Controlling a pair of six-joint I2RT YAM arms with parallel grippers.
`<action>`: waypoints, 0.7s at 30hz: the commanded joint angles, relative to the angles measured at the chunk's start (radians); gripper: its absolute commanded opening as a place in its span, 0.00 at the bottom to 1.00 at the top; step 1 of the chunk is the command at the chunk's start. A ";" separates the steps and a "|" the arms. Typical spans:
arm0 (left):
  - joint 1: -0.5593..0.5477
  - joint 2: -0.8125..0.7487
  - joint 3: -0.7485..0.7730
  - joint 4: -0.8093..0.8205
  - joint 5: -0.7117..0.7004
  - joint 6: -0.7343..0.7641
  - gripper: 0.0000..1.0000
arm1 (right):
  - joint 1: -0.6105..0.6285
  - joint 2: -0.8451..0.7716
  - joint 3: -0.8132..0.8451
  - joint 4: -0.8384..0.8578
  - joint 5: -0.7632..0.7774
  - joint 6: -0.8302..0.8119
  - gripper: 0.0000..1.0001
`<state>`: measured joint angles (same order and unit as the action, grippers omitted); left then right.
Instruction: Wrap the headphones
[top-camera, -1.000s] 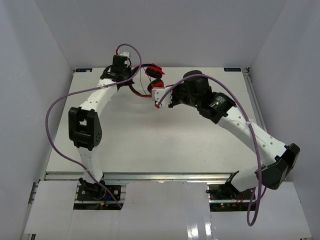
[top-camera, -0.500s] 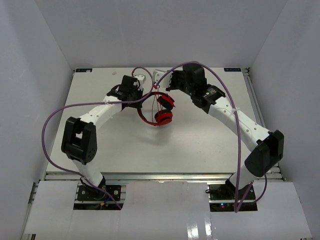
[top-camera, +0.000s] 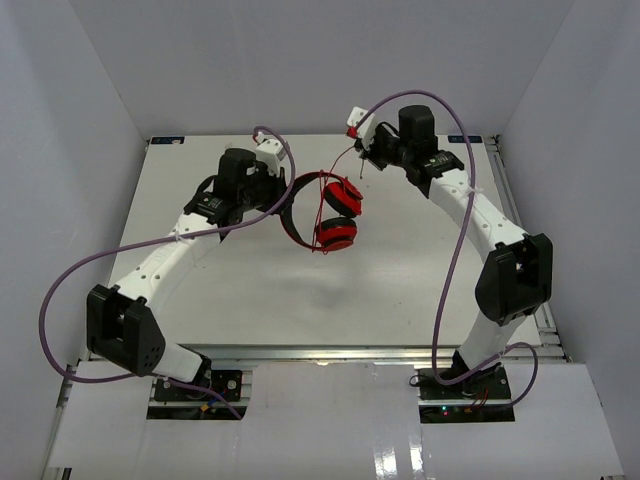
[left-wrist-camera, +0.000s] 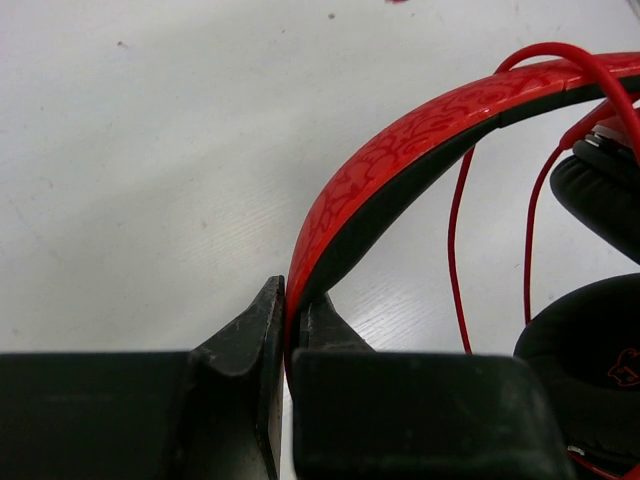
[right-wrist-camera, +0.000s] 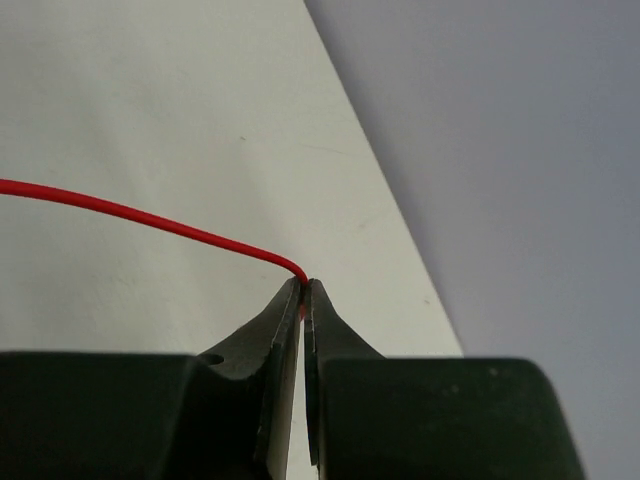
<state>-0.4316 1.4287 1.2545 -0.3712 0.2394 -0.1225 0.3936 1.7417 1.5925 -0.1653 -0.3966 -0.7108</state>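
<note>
Top external view shows the white table with the red headphones over its far half. The left gripper is clamped on the patterned headband, and a small red mark on one black pad is unreadable. The right gripper pinches the thin red cable tight above the table's far half, just right of the middle.
</note>
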 joint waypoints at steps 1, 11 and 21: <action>0.003 -0.078 0.089 0.132 0.019 -0.132 0.00 | -0.063 -0.007 -0.093 0.130 -0.458 0.393 0.08; 0.032 -0.029 0.105 0.351 -0.081 -0.369 0.00 | -0.043 -0.092 -0.498 0.662 -0.668 0.852 0.08; 0.023 0.000 0.141 0.480 0.050 -0.348 0.00 | -0.038 -0.033 -0.603 1.292 -0.794 1.345 0.08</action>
<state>-0.4124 1.4760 1.3044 -0.1022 0.2240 -0.4194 0.3486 1.6666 1.0111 0.7531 -1.0774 0.3092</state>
